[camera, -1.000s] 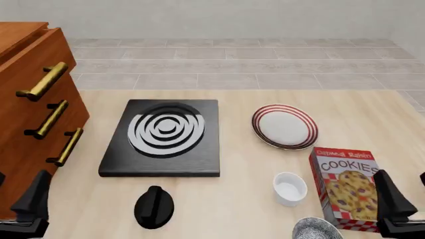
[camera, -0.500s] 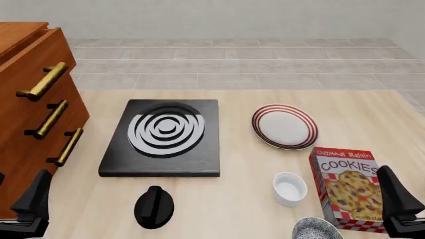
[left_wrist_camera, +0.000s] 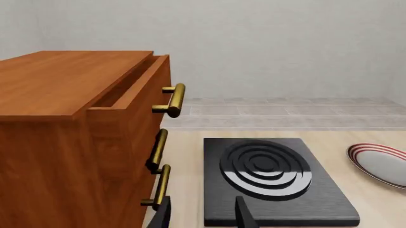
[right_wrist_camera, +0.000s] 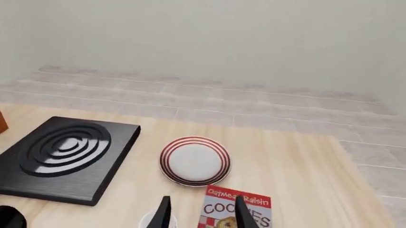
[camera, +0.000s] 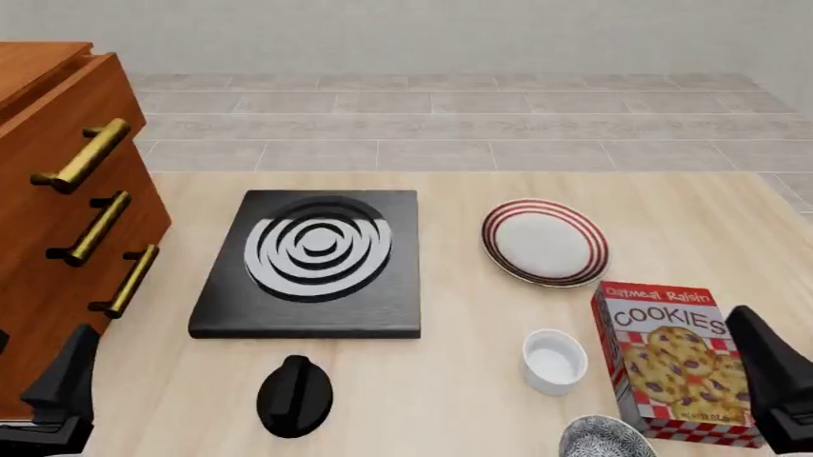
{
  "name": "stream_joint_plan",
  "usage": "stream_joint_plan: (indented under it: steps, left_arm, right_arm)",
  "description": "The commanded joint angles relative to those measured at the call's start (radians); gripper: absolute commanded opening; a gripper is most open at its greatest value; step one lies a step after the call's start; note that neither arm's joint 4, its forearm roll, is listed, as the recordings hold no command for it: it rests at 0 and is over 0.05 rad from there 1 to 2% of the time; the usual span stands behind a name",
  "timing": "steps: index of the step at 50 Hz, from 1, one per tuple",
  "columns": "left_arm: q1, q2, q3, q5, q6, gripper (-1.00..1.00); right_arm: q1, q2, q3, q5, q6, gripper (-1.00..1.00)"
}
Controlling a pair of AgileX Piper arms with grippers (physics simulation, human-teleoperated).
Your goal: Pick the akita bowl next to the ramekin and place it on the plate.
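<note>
The counter (camera: 483,381) is showing a pale, matt wood grain. The drawer cabinet (camera: 51,190) is looking like polished reddish wood, its handles (camera: 84,155) gleaming like brass. The stove (camera: 311,267) is appearing matt black with glossy white rings. The plate (camera: 544,242) and ramekin (camera: 554,360) are shining like glazed ceramic; the akita bowl (camera: 607,440) is looking speckled. The cookie box (camera: 671,357) is resembling printed cardboard.

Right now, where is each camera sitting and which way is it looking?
Front view: above, behind the arms, looking down at the table; right tool at the edge.
Left wrist view: behind the left tool, facing the cabinet and stove.
Right wrist view: behind the right tool, facing the plate.
All three share the stove and plate.
</note>
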Motion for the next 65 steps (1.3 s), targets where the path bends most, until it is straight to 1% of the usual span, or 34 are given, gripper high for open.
stream_joint_plan:
  steps: [1, 3, 5, 7, 12, 14, 15, 17, 18, 20, 21, 22, 24, 27, 28, 31, 39, 41, 42, 44, 46, 58, 59, 61, 65]
  left_arm:
    - [0.000, 0.000, 0.000, 0.000, 0.000, 1.00]
    - [0.000, 0.000, 0.000, 0.000, 0.000, 1.00]
    - [0.000, 0.000, 0.000, 0.000, 0.000, 1.00]
    - [0.000, 0.000, 0.000, 0.000, 0.000, 1.00]
    - [0.000, 0.000, 0.000, 0.000, 0.000, 1.00]
    - [0.000, 0.000, 0.000, 0.000, 0.000, 1.00]
    - [0.000, 0.000, 0.000, 0.000, 0.000, 1.00]
    - [0.000, 0.000, 0.000, 0.000, 0.000, 1.00]
    - [0.000, 0.000, 0.000, 0.000, 0.000, 1.00]
    - [0.000, 0.000, 0.000, 0.000, 0.000, 1.00]
    - [0.000, 0.000, 0.000, 0.000, 0.000, 1.00]
    - [0.000, 0.000, 0.000, 0.000, 0.000, 1.00]
    - [0.000, 0.000, 0.000, 0.000, 0.000, 1.00]
    - [0.000, 0.000, 0.000, 0.000, 0.000, 1.00]
    - [0.000, 0.000, 0.000, 0.000, 0.000, 1.00]
    - [0.000, 0.000, 0.000, 0.000, 0.000, 1.00]
    - [0.000, 0.000, 0.000, 0.000, 0.000, 1.00]
    - [0.000, 0.000, 0.000, 0.000, 0.000, 1.00]
    - [0.000, 0.000, 0.000, 0.000, 0.000, 1.00]
    - [0.000, 0.000, 0.000, 0.000, 0.000, 1.00]
    - [0.000, 0.000, 0.000, 0.000, 0.000, 1.00]
    - [0.000, 0.000, 0.000, 0.000, 0.000, 1.00]
    - [0.000, 0.000, 0.000, 0.000, 0.000, 1.00]
    - [0.000, 0.000, 0.000, 0.000, 0.000, 1.00]
    - [0.000, 0.000, 0.000, 0.000, 0.000, 1.00]
  right_arm:
    - [0.032, 0.046, -0.046, 0.065, 0.003, 1.00]
    - [0.039, 0.050, -0.048, 0.076, -0.004, 1.00]
    - [0.049, 0.073, -0.052, 0.085, 0.018, 1.00]
    - [0.056, 0.046, -0.060, 0.114, -0.015, 1.00]
    - [0.064, 0.038, -0.086, 0.169, -0.006, 1.00]
    - [0.070, 0.024, -0.101, 0.193, -0.026, 1.00]
    - [0.083, 0.034, -0.115, 0.216, -0.014, 1.00]
    - [0.091, 0.040, -0.120, 0.226, -0.008, 1.00]
    - [0.102, 0.034, -0.126, 0.246, -0.017, 1.00]
    - [0.111, 0.037, -0.129, 0.256, -0.012, 1.00]
    - [0.125, 0.053, -0.128, 0.265, 0.014, 1.00]
    - [0.135, 0.058, -0.128, 0.275, 0.019, 1.00]
    - [0.140, 0.035, -0.127, 0.297, -0.021, 1.00]
    - [0.145, 0.037, -0.123, 0.309, -0.015, 1.00]
    - [0.147, 0.028, -0.123, 0.318, -0.028, 1.00]
    - [0.147, 0.027, -0.124, 0.328, -0.029, 1.00]
    - [0.177, 0.046, -0.126, 0.378, 0.008, 1.00]
    - [0.177, 0.035, -0.123, 0.390, 0.002, 1.00]
    - [0.180, 0.043, -0.119, 0.391, 0.012, 1.00]
    - [0.182, 0.043, -0.119, 0.402, 0.012, 1.00]
    - [0.187, 0.049, -0.119, 0.413, 0.023, 1.00]
    - [0.187, 0.067, -0.140, 0.466, 0.033, 1.00]
    - [0.184, 0.073, -0.140, 0.472, 0.044, 1.00]
    - [0.186, 0.073, -0.140, 0.477, 0.048, 1.00]
    - [0.194, 0.082, -0.136, 0.498, 0.087, 1.00]
